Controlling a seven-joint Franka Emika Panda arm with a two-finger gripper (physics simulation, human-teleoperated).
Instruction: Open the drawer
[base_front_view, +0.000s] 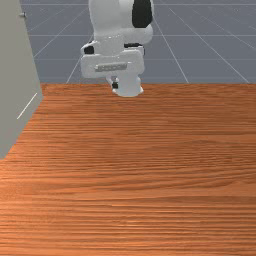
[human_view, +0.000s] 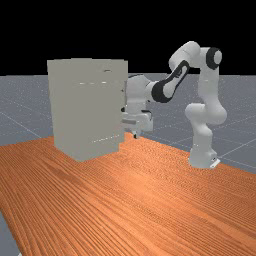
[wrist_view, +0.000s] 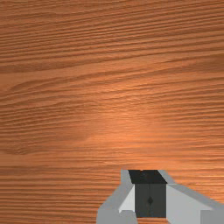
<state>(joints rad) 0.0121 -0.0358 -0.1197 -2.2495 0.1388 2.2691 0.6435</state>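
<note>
My end effector (wrist_view: 150, 199) is closed, its two fingers meeting with nothing between them, and it points down over the bare wood of the table (wrist_view: 109, 87). In the front view it hangs off to the right of the tall grey cabinet (human_view: 85, 110), apart from it; in the far view it sits close by the cabinet's right-hand edge. The drawer belongs to that cabinet, but I cannot tell which section it is or whether it is fully closed. A small knob-like bit (base_front_view: 23, 15) juts from the cabinet's edge high up in the front view, and I'd guess it is a handle, though perhaps not the drawer's own. The step in hand, as I judge it, is the approach: the pull has yet to begin. I should settle on the right handle first, then open my fingers while there's room, turn them so that one can pass on each side of it, and come in slowly, square to the drawer's face. Arriving closed or crooked could bump the handle or press the drawer inward. Once I have a firm grip, I'd draw straight out and smoothly, since a sideways drag may bind the drawer or slip me off.
</note>
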